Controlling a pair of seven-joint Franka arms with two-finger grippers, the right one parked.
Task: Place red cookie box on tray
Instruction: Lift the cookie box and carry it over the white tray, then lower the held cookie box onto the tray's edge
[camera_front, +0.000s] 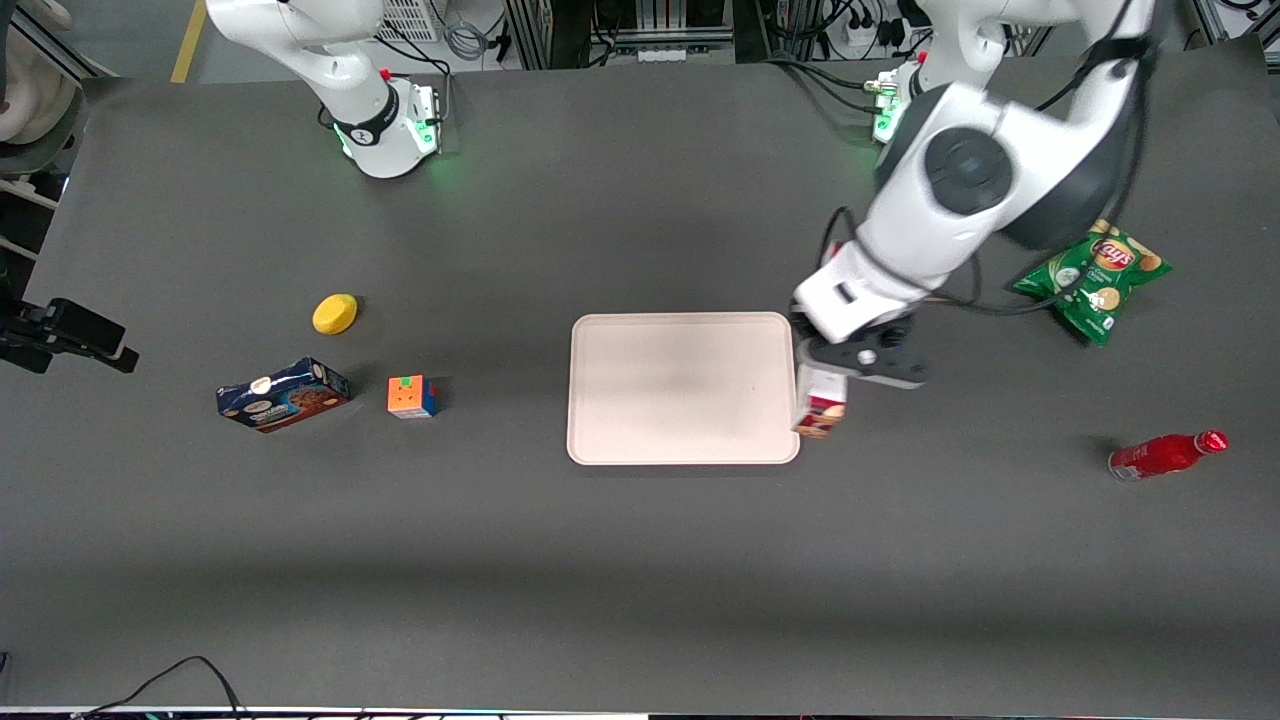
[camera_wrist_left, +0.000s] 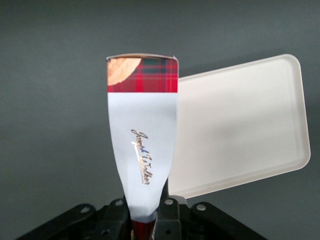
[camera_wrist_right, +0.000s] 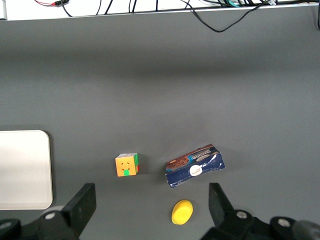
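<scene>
One hand (camera_front: 838, 372) of mine squeezes the red cookie box (camera_wrist_left: 143, 145); I should carry it sideways over the tray (camera_front: 682, 388), then lower gently.

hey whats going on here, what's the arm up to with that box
The working arm's hand is shut on the red cookie box, gripping it around its middle so it lies roughly level. The box is held in the air right at the edge of the tray on the working arm's end, not yet over its middle. The tray has nothing on it. A blue cookie box, a puzzle cube and a yellow object lie toward the parked arm's end.
</scene>
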